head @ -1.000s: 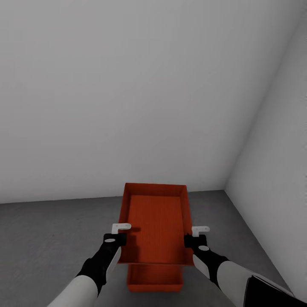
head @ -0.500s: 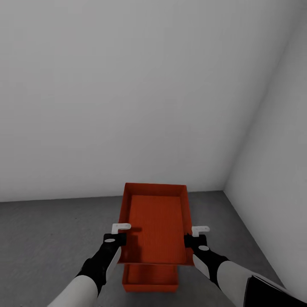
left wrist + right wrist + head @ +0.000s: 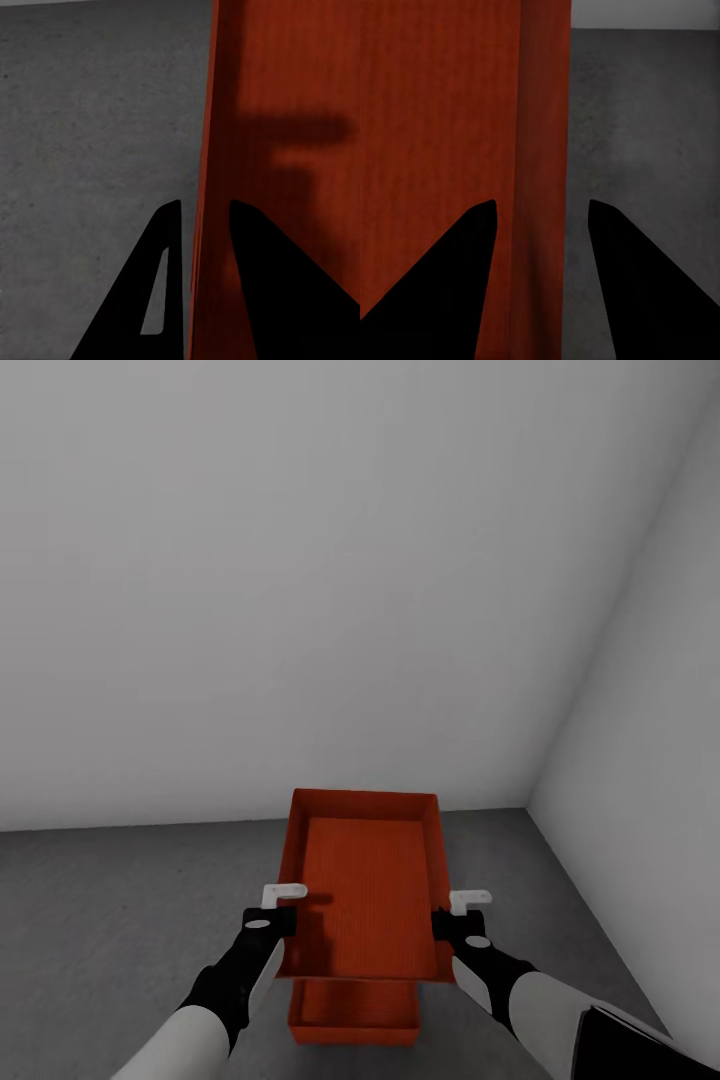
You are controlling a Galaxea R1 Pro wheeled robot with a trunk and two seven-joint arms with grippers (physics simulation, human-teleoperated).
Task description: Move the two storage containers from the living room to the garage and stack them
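Observation:
In the garage, one orange-red storage container [image 3: 365, 880] hangs level above the floor [image 3: 120, 920], between my two grippers. My left gripper [image 3: 284, 906] is shut on its left wall [image 3: 204, 225], one finger on each side of the thin rim. My right gripper [image 3: 452, 912] straddles the right wall [image 3: 544, 187], its fingers spread wider, with a gap showing on both sides. The second storage container [image 3: 352, 1012] rests on the dark grey concrete right below the first. Mostly covered by the upper one, it shows its near end only.
A plain white wall [image 3: 300, 580] stands straight ahead and meets a second white wall [image 3: 650, 760] in a corner at the right. Open concrete stretches to the left of the containers.
The lower container sits slightly further left under the held one than a second ago. My arms and the held container have stayed put.

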